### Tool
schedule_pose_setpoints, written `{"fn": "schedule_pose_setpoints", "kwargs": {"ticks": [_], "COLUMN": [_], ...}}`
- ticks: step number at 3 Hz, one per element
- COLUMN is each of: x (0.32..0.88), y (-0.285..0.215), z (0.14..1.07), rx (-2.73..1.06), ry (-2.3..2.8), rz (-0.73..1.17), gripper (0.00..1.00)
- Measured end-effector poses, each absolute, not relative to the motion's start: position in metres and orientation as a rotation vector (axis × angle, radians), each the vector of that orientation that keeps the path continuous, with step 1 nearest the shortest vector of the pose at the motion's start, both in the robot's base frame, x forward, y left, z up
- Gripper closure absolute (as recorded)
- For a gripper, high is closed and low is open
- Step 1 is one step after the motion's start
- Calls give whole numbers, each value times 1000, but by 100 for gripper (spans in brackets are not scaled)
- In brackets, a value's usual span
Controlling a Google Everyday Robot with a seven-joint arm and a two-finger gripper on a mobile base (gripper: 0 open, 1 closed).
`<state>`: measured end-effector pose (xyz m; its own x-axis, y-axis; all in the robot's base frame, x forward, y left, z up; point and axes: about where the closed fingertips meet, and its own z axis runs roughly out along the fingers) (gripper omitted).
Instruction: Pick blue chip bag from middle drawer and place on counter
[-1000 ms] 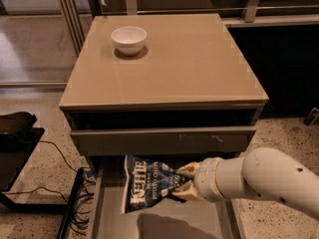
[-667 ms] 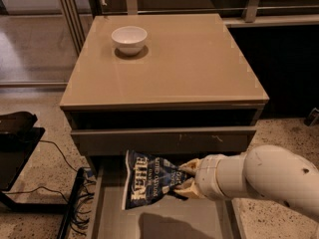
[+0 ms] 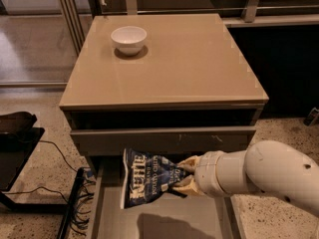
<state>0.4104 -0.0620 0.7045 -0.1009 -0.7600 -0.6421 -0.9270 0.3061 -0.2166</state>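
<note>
Lifted slightly since before, the blue chip bag (image 3: pixel 147 179) hangs over the open middle drawer (image 3: pixel 199 225); the tool (image 3: pixel 182 176) is clamped on its right edge; a white bowl (image 3: pixel 128 38) sits on the desk (image 3: pixel 189 63).

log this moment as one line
claw: shut on bag | bag: held over open drawer | counter: holds bowl, no bag yet
</note>
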Motion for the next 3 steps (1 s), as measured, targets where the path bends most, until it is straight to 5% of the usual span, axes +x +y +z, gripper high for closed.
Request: {"fn": "schedule_pose_setpoints", "kwargs": {"ticks": [3], "x": [496], "y": [-162], "z": [878], "rx": [-1365], "ry": [1840], "rz": [91], "gripper": [100]}}
